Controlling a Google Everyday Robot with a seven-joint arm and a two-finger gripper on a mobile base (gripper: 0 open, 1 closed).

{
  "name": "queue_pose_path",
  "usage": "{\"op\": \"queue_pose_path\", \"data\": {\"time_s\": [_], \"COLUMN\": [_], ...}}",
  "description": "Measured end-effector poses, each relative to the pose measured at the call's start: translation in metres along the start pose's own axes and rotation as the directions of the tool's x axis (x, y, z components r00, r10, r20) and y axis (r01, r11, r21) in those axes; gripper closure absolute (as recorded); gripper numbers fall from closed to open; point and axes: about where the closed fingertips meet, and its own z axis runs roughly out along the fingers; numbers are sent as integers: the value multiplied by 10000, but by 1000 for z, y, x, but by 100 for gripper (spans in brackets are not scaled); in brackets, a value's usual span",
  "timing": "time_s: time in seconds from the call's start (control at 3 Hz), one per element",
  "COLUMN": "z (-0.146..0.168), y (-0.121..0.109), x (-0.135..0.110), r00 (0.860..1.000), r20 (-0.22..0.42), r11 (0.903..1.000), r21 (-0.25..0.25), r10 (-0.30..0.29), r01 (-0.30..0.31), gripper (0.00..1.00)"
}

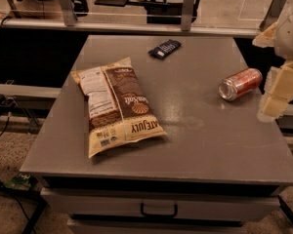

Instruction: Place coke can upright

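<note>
Hanging off the right edge of the counter (200, 130), the pincer (278, 94) is seen just beside the coke can (240, 84); it is wide apart. The can is laid on its side near that edge. A chip bag (117, 106) is spread flat centre-left, a dark packet (164, 48) behind.

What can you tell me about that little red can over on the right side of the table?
The coke can is a small red-orange metal cylinder with silver ends and faint pale markings. It lies on its side, not upright, near the right edge of the grey table, with one silver end turned toward the camera and to the left. Only the tabletop touches it. The gripper hangs just to its right, apart from the can. The chip bag and dark packet lie well away.
</note>
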Motion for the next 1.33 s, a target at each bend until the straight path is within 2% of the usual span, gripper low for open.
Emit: {"op": "queue_pose_path", "data": {"time_s": [0.33, 0.67, 1.0, 1.33], "z": [23, 44, 67, 89], "y": [-35, -65, -95, -121], "x": [9, 19, 29, 37], "r00": [9972, 9904, 9762, 9491], "r20": [39, 41, 8, 185], "r11": [9971, 9899, 9744, 9447], "r21": [-168, -327, -608, -925], "r10": [-748, -1379, -2169, -3143], "r01": [749, 1379, 2165, 3146], "gripper": [0, 0, 0, 0]}}
